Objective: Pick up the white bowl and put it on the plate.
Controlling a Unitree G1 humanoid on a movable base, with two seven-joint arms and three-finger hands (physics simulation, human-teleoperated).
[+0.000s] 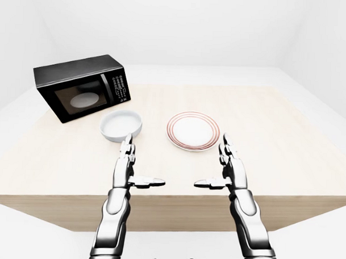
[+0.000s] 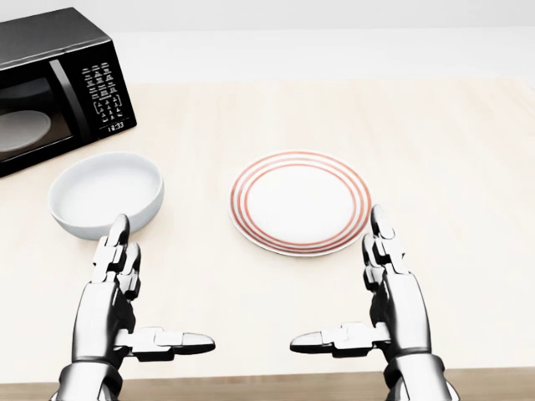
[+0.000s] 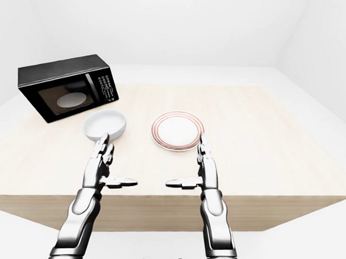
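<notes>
The white bowl (image 2: 106,194) rests empty on the wooden table (image 2: 435,150), at the left of the head view. To its right lies the white plate (image 2: 300,201) with red rings, apart from the bowl. My left hand (image 2: 146,292) hovers just below the bowl, open, fingers straight and thumb pointing right. My right hand (image 2: 355,288) is open below the plate's right edge, thumb pointing left. Neither hand touches anything.
A black microwave (image 2: 52,83) stands at the top left of the head view, close above the bowl. The table's near edge (image 1: 176,212) runs under my forearms. White walls and floor surround the table.
</notes>
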